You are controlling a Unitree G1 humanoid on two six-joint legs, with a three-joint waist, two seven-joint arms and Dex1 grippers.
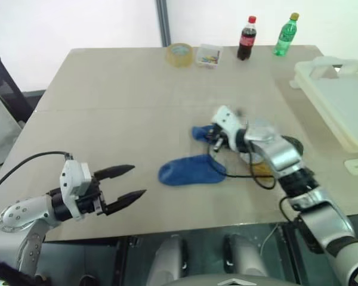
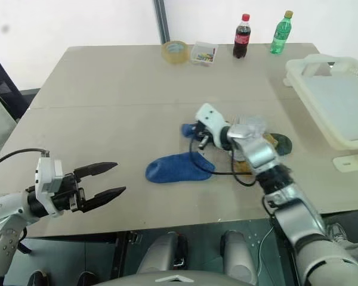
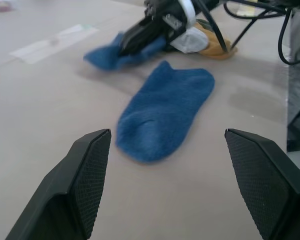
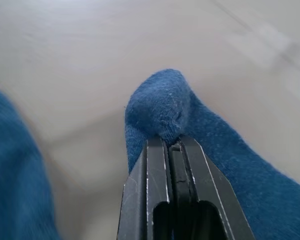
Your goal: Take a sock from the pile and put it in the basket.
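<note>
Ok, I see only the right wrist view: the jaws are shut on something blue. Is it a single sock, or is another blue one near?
Observer: There are two. The right gripper is shut on the sock; a second blue sock lies flat on the table, nearer the robot.
Operator: Where is the basket?
Observer: The basket sits at the table's right edge, to the right of that gripper and further back.
Operator: And the left arm?
Observer: The left gripper has open jaws; it points toward the second blue sock, apart from it.
</note>
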